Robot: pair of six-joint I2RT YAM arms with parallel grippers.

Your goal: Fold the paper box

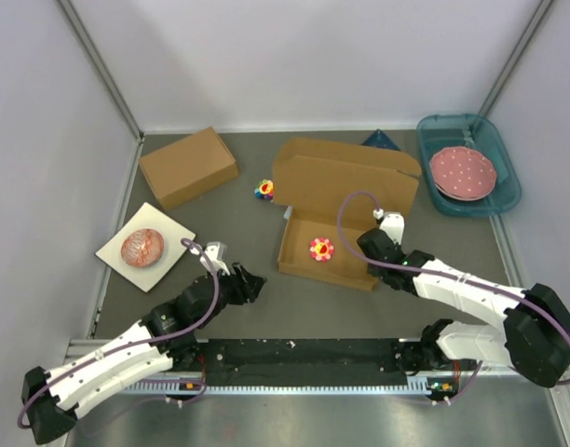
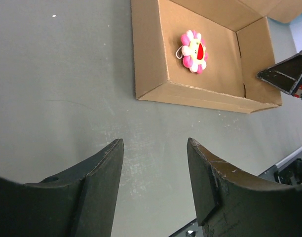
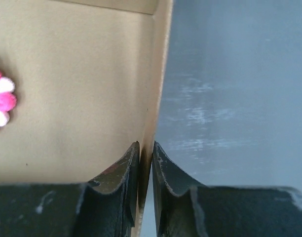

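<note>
One thin wall pinched
The right gripper clamps the right wall of the paper box, mid desk; the left gripper hangs open. Light, probably crease-prone: hold near corners.

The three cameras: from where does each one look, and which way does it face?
Top external: fixed above and behind the arm bases, looking down on the table and paper box; both arms show.
Left wrist: on the left arm, looking obliquely at a corner of the box; the open left gripper shows.
Right wrist: on the right arm, looking along the box's side wall; the right gripper pinches that wall.
Shared: both wrist views show the pink flower toy inside the box.
</note>
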